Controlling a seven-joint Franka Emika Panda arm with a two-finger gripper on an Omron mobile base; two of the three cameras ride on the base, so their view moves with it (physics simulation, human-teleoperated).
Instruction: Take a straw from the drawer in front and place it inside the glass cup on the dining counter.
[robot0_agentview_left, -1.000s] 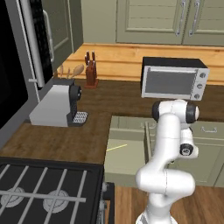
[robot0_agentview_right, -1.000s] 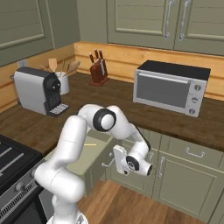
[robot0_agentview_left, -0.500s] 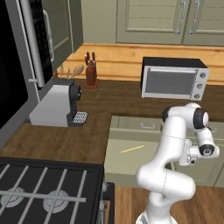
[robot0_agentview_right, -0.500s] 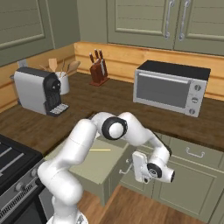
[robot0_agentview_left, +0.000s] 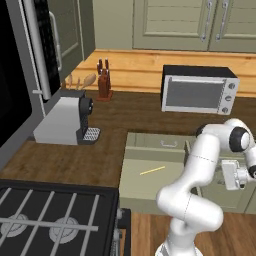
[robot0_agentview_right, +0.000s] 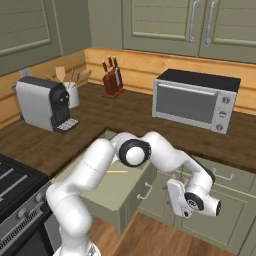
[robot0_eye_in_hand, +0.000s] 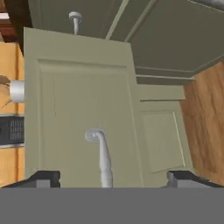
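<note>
Pretty clearly a home kitchen: sage-green cabinets up top, microwave center right, coffee machine left, stove grates lower left.

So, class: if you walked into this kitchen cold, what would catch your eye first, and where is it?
First the white robot arm, bent low in front of the cabinets, its gripper open at the lower cabinet door to the right of the drawer. The drawer is pulled out, with a thin yellow straw lying on its pale floor. Behind, a microwave and a grey coffee machine stand on the brown worktop.

Sage-green wall cabinets above dark wooden worktop, pale wood backsplash, wooden floor.
</note>
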